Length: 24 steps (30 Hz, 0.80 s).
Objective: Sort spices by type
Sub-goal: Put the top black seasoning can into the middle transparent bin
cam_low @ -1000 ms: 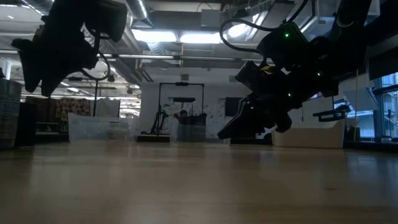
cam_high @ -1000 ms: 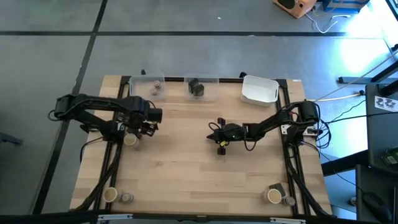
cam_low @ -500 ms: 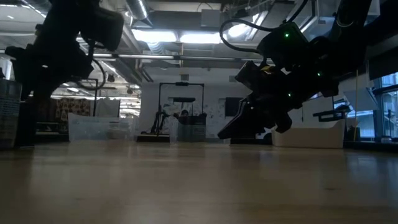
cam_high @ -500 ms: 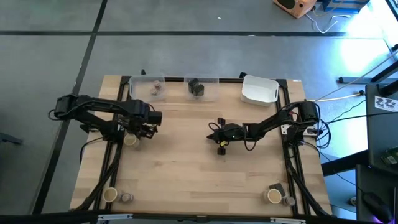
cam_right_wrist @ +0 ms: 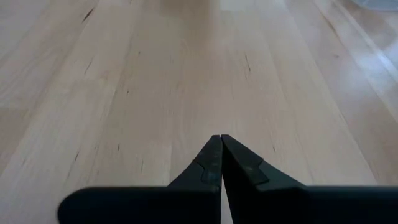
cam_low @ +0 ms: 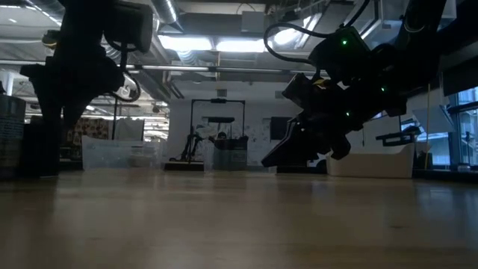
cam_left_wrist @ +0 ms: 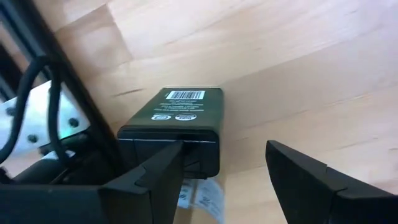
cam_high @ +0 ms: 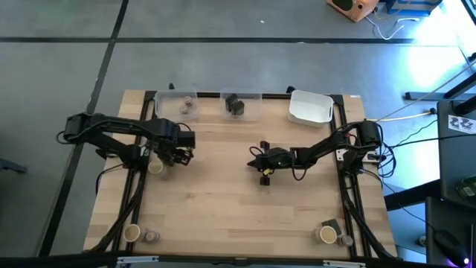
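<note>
Left gripper (cam_left_wrist: pixel 224 171): fingers spread, above a dark box (cam_left_wrist: pixel 177 121) standing on the table (cam_high: pixel 223 201) near its left edge, not gripped. Right gripper (cam_right_wrist: pixel 220 144): clenched, empty, mid-table. Remaining spices: back tubs, front corners.

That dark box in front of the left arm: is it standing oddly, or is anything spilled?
The dark box stands upright, lid up, right beside the table's edge frame, between the open left tool's fingers. Nothing looks spilled or broken. The right tool is shut over bare wood mid-table.
</note>
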### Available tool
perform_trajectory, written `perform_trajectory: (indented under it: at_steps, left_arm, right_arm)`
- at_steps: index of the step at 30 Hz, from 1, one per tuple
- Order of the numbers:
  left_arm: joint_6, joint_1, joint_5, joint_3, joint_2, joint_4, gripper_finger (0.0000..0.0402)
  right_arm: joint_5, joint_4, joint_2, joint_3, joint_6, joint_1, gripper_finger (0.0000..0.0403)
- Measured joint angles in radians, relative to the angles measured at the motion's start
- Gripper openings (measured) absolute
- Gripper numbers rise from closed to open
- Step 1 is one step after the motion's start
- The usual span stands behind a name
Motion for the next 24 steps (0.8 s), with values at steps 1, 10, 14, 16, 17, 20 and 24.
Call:
perform_trajectory:
  at_steps: [1,10,14,16,17,20,24]
  left_arm:
    - [0.003,0.0,0.0,0.0,0.0,0.011,0.0214]
    - [0.147,0.0,-0.005,0.068,0.009,0.137,0.0214]
    - [0.338,-0.002,-0.012,0.138,-0.01,0.126,0.0214]
    - [0.488,-0.002,-0.015,0.147,-0.016,0.119,0.0214]
    - [0.568,-0.002,-0.016,0.147,-0.022,0.118,0.0214]
    - [0.8,-0.003,-0.028,0.136,-0.028,0.111,0.0214]
    - [1.124,-0.005,-0.038,0.096,-0.027,0.109,0.0214]
  right_arm:
    - [0.0,0.0,0.0,0.0,0.0,0.0,0.0011]
    - [0.0,0.0,0.0,0.0,0.0,0.0,0.0011]
    - [0.0,0.0,0.0,0.0,0.0,0.0,0.0011]
    - [0.0,0.001,0.0,0.0,0.0,0.0,0.0011]
    - [0.0,0.001,0.0,0.0,0.0,0.0,0.0011]
    - [0.0,0.003,0.0,0.0,0.0,0.0,0.0011]
    - [0.0,0.005,0.0,0.0,0.0,0.0,0.0011]
